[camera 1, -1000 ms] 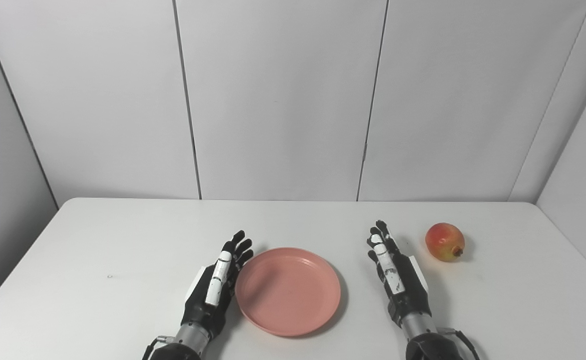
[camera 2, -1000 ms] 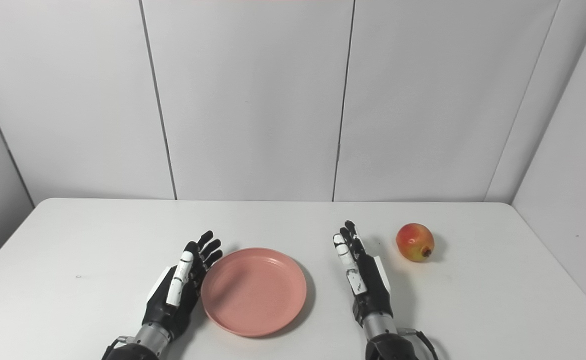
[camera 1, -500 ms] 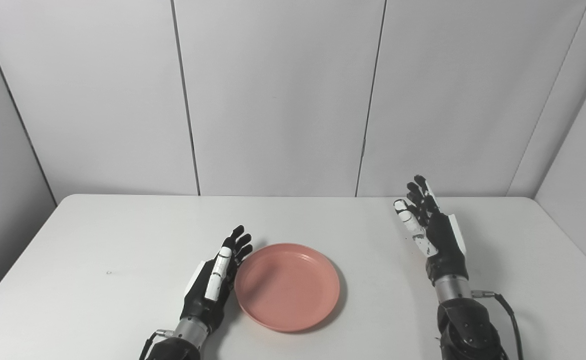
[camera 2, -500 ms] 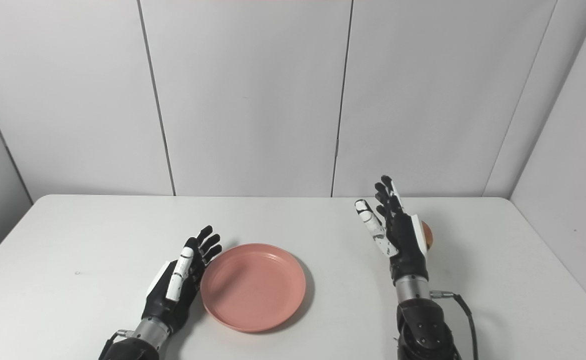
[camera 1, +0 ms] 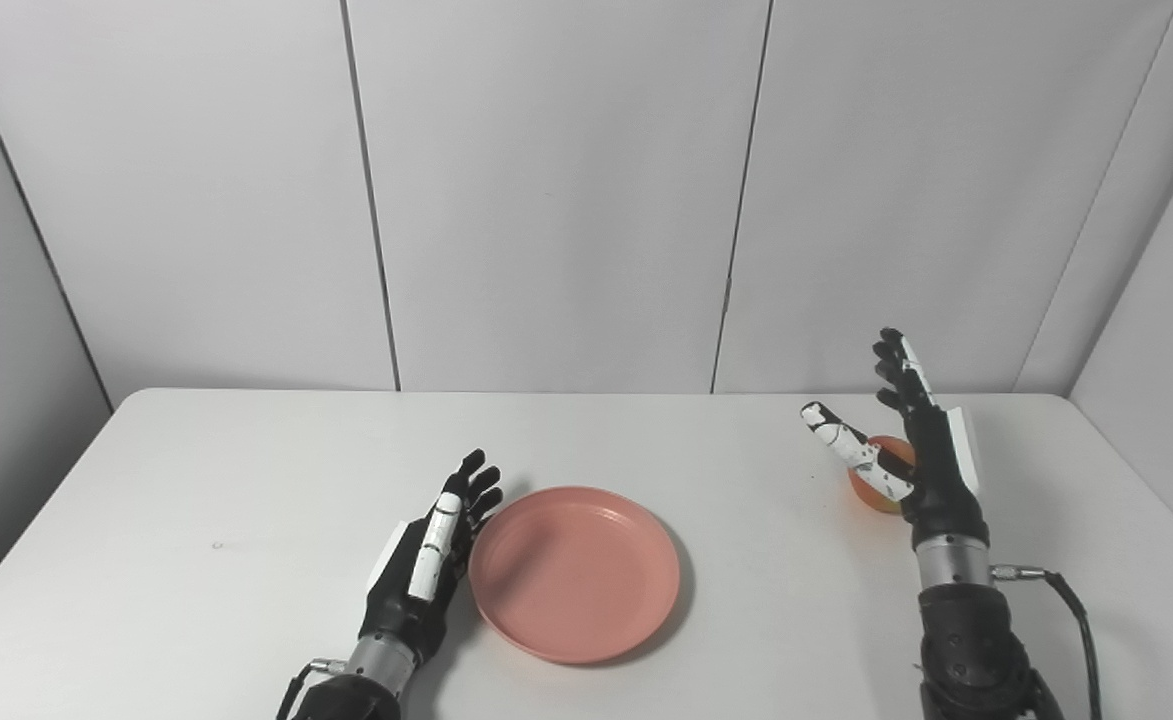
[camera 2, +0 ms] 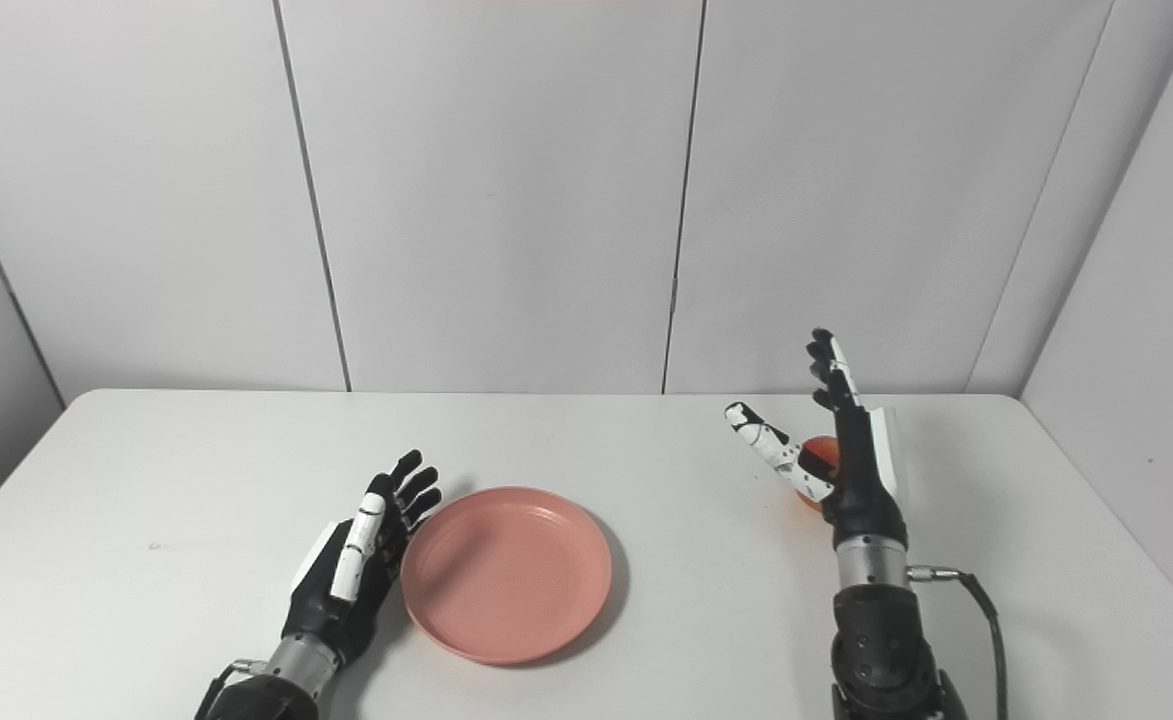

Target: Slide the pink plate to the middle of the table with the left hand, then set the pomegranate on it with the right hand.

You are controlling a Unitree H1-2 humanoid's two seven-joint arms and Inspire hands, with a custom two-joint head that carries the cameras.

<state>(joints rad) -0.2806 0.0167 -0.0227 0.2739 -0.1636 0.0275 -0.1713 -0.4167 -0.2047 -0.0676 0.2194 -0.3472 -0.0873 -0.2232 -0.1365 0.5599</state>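
The pink plate (camera 1: 574, 572) lies flat near the table's front middle. My left hand (camera 1: 426, 570) rests on the table against the plate's left rim, open with fingers stretched out. The red-yellow pomegranate (camera 1: 881, 470) sits on the table at the right, mostly hidden behind my right hand (camera 1: 921, 450). That hand is raised above the table, open, with its thumb spread out to the left and the fingers pointing up; the fruit shows in the gap between thumb and palm. I cannot tell whether the hand touches it.
The white table (camera 1: 196, 480) is ringed by grey wall panels at the back and both sides. A cable (camera 1: 1066, 610) runs from my right forearm near the table's front right.
My right hand has risen and swung right and away from me, from beside the plate to the pomegranate, now covering most of it. The left hand and plate have stayed put. The camera tilted slightly.
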